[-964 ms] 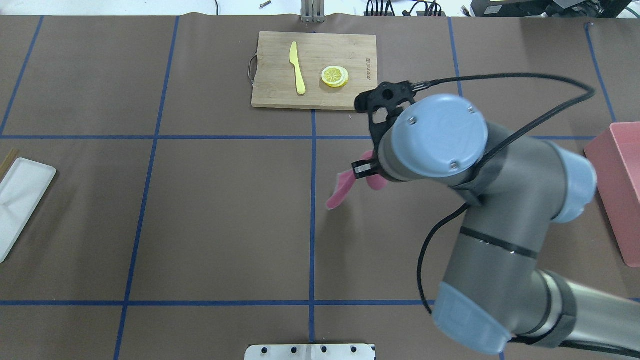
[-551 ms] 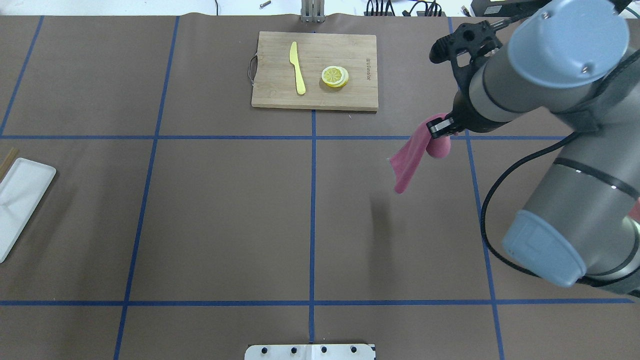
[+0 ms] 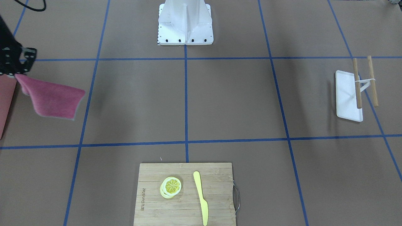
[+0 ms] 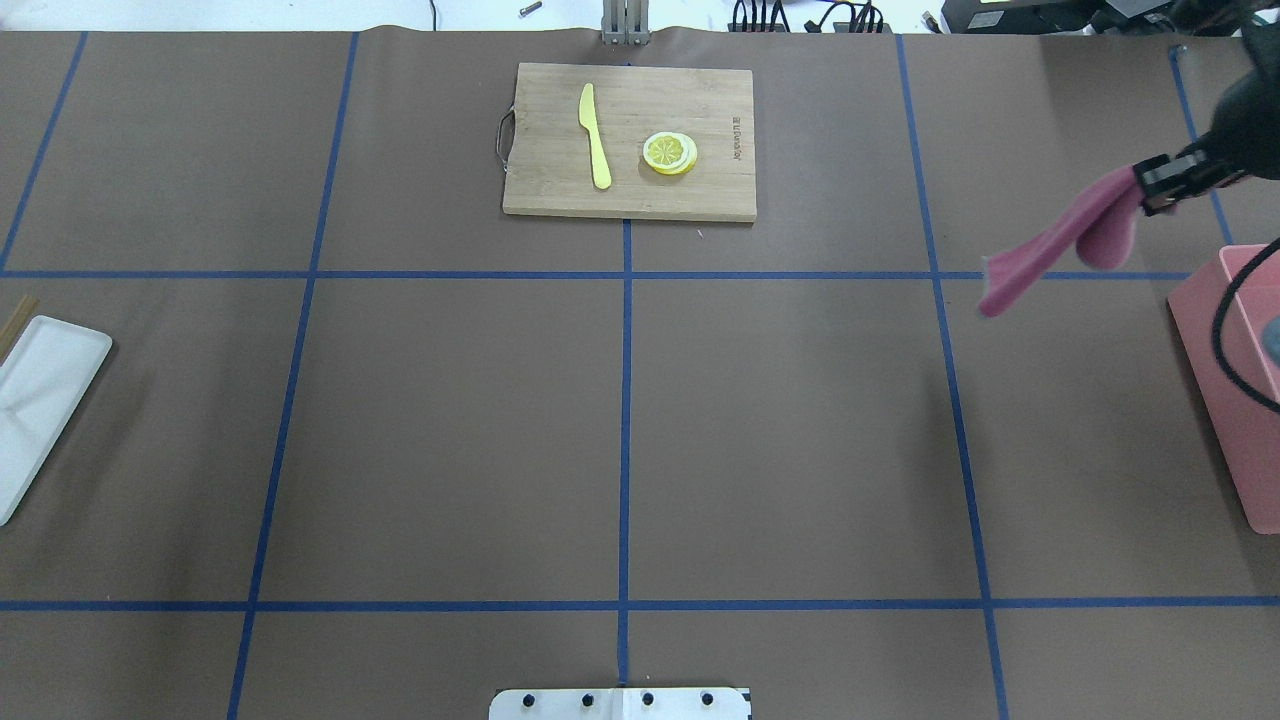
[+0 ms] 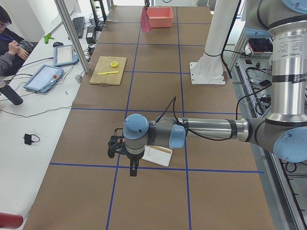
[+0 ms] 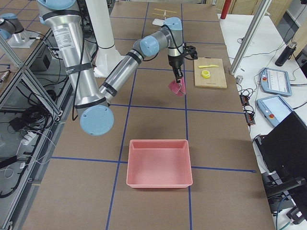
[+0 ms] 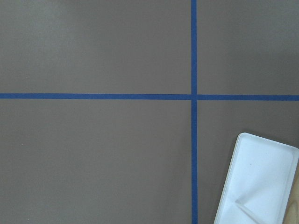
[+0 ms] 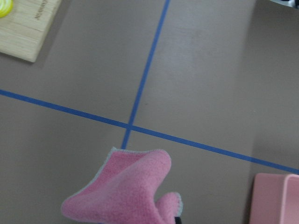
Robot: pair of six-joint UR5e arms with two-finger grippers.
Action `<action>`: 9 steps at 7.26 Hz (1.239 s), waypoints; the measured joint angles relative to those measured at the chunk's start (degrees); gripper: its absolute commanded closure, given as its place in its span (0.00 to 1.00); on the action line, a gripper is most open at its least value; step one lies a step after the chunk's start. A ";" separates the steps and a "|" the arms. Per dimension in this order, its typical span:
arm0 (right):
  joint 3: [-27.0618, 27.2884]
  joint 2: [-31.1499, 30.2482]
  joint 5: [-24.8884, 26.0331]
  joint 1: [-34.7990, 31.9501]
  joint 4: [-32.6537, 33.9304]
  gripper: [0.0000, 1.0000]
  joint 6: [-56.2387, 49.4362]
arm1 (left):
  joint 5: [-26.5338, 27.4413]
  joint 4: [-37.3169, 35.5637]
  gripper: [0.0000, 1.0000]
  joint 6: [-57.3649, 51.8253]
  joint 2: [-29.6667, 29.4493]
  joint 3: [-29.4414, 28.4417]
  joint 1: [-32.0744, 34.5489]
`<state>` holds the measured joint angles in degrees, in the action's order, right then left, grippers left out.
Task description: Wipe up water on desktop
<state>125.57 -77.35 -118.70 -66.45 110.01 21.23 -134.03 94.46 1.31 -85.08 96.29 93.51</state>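
Pinching a fleecy pink cloth [image 4: 1060, 245] near one end, our right gripper [image 4: 1160, 185] holds it up off the desktop [image 4: 450, 420], jaws closed on the fabric. The cloth hangs in a soft fold with a pale stitched hem, and its loose end trails toward the table's middle.

We see the desktop as a flat matte brown sheet, ruled into big squares by thin blue tape. The broad middle squares show only brown surface. At its right edge sits a hard pink rectangular bin [image 4: 1235, 400], near the hanging cloth and cut off by the overhead frame. Along the far edge rests a bamboo cutting board [image 4: 545, 190] with a wire handle, carrying round lemon slices [image 4: 670, 153] and a flat yellow knife [image 4: 596, 135]. A glossy white tray [image 4: 40, 400] lies at the left edge, partly cut off.

Our left gripper [image 5: 132, 168] hovers near that tray and is seen only from the side, so we cannot tell how its jaws stand.
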 measured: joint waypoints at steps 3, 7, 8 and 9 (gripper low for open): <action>0.85 -16.37 -5.88 -17.43 -0.04 1.00 -27.14 | 0.00 0.11 0.01 -0.11 0.01 0.18 -0.08; 0.23 -33.39 -6.91 -28.07 -0.43 1.00 -44.76 | -0.01 0.13 0.01 -0.17 0.07 0.86 -0.08; -1.27 -35.05 -6.66 -28.28 -1.48 1.00 -45.08 | -0.01 0.17 0.01 -0.17 0.04 0.89 -0.08; -4.06 -36.01 -6.46 -28.34 -4.44 1.00 -45.14 | -0.01 0.19 0.01 -0.16 0.03 0.90 -0.08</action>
<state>121.50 -113.36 -125.15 -94.79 105.57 -23.91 -134.03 94.65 1.14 -85.05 97.18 93.43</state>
